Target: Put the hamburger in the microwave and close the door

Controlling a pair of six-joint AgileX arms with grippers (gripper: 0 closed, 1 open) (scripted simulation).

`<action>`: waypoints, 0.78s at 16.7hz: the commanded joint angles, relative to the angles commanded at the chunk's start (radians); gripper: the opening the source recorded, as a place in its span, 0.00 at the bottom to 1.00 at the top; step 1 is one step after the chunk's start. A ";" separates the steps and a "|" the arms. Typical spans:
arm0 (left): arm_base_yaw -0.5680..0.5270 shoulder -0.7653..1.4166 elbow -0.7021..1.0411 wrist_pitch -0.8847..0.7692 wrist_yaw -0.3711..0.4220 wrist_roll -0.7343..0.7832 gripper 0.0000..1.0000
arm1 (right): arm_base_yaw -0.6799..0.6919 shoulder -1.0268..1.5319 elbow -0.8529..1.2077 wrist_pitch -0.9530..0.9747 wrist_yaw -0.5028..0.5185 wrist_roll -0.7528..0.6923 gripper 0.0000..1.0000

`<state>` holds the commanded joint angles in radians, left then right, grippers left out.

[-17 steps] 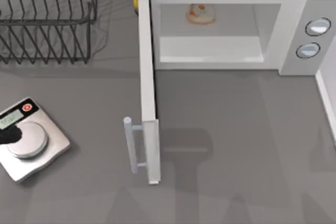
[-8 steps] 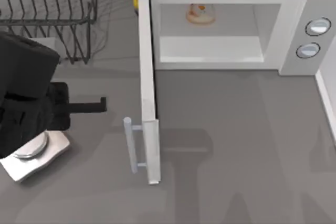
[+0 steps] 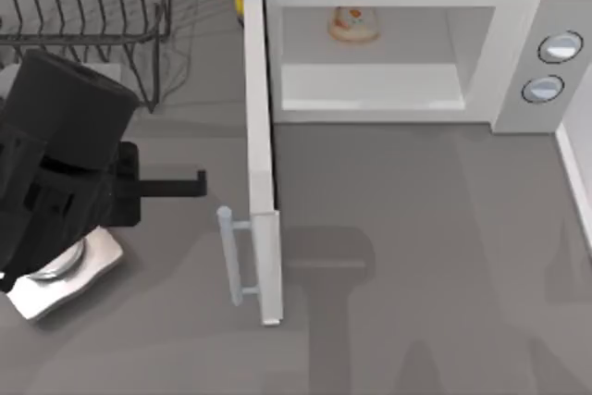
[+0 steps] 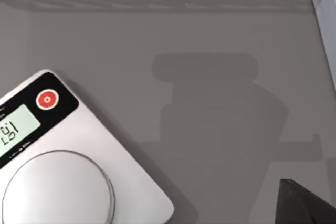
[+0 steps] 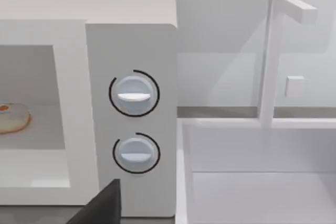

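Your left gripper (image 3: 196, 182) sits at the left side of the table, pointing toward the door (image 3: 261, 164), with a narrow strip of bare table (image 3: 398, 247) between its tip and the door's outer face. You cannot tell whether its fingers are apart or together. Just ahead of the tip and nearer you, the door's bar handle (image 3: 228, 256) sticks out on the gripper's side. Under the arm's body lies a silver kitchen scale (image 4: 79, 182), and behind the arm stands a black wire rack (image 3: 83, 25).

The door stands wide open, square to the front of the microwave (image 3: 388, 53). Beyond the door, the hamburger (image 3: 352, 25) rests inside the cavity, toward its back. The floor in front of the cavity is open.

Your right gripper (image 5: 100, 208) is well back from the microwave's dial panel (image 5: 134, 124), with a white sink-like basin (image 5: 252, 177) beside it.
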<state>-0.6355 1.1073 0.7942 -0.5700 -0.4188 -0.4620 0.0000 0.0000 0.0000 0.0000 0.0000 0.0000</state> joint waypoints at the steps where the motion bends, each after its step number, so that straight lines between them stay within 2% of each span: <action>1: -0.001 0.005 -0.009 0.013 0.000 0.001 0.00 | 0.000 0.000 0.000 0.000 0.000 0.000 1.00; 4: -0.003 0.041 -0.075 0.109 -0.003 0.002 0.00 | 0.000 0.000 0.000 0.000 0.000 0.000 1.00; 10: 0.000 0.136 -0.277 0.420 -0.001 0.005 0.00 | 0.000 0.000 0.000 0.000 0.000 0.000 1.00; 13: 0.002 0.154 -0.325 0.480 0.000 0.006 0.00 | 0.000 0.000 0.000 0.000 0.000 0.000 1.00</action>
<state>-0.6339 1.2615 0.4689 -0.0901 -0.4184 -0.4559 0.0000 0.0000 0.0000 0.0000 0.0000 0.0000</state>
